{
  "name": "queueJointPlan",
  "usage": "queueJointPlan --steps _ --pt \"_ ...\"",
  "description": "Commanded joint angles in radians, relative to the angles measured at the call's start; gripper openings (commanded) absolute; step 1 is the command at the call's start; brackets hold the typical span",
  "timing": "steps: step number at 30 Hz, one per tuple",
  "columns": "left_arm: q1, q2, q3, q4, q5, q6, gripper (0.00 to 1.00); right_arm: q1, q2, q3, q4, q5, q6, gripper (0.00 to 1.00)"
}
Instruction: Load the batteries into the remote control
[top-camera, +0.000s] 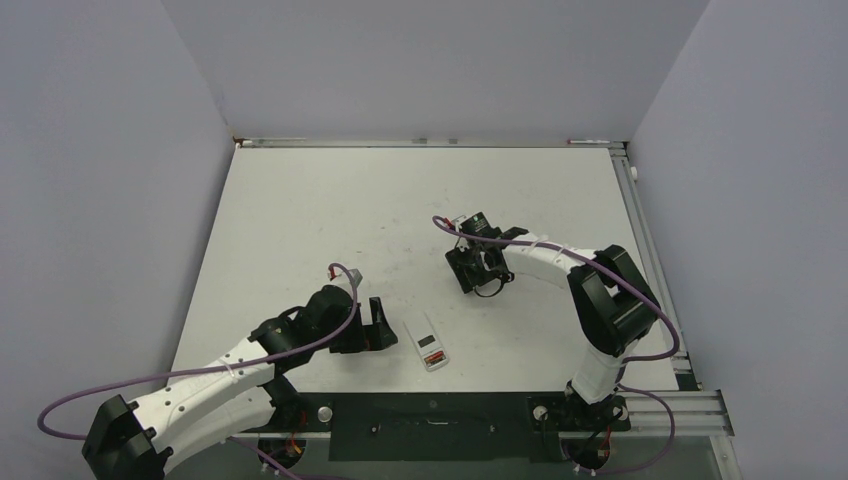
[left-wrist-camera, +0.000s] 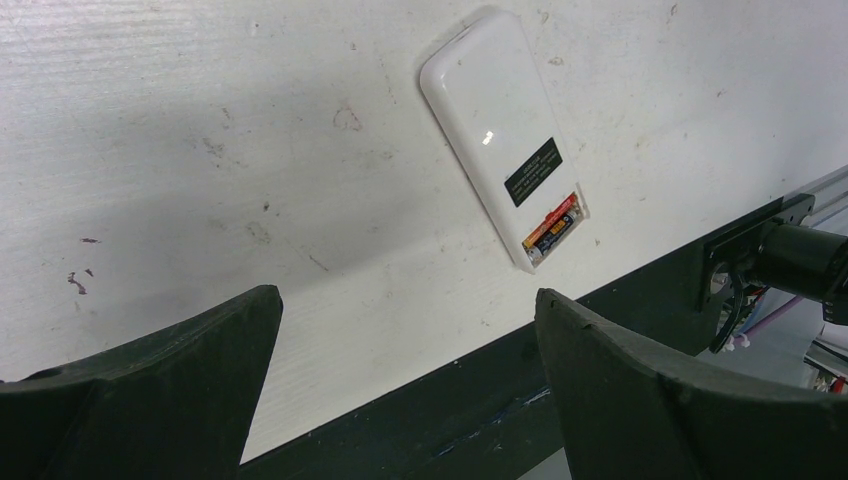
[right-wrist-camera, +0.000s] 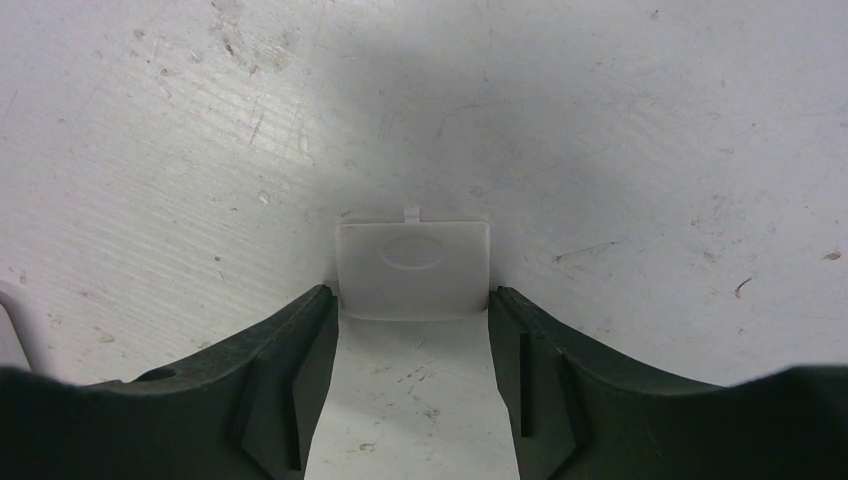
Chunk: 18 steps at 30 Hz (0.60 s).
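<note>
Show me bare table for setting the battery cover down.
Free: the far half of the table, from the back rail to the right gripper; also the near patch between the remote control and the right arm's base. Crowded: near centre, where the left gripper sits close beside the remote control.

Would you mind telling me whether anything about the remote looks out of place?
Yes. The remote control lies face down with the batteries exposed at one end, because its battery cover is off. The cover sits well apart from the remote, between the right gripper's fingertips.
</note>
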Motion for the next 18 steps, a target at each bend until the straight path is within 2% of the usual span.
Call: queueJointPlan --steps 1,3,11,18 --pt "0.008 0.0 0.0 0.044 0.009 -0.004 0.96 0.012 -0.021 -0.021 -0.038 0.024 0.009 0.55" --pt "0.008 0.001 0.0 0.046 0.008 -0.004 0.96 0.013 -0.019 -0.021 -0.038 0.021 0.008 0.52" --pt "0.009 0.01 -0.005 0.052 0.007 -0.004 0.96 0.012 -0.026 -0.019 -0.042 0.011 0.013 0.27" --pt "0.013 0.015 0.001 0.054 0.006 -0.002 0.96 0.017 -0.087 -0.034 -0.049 0.022 0.042 0.22"
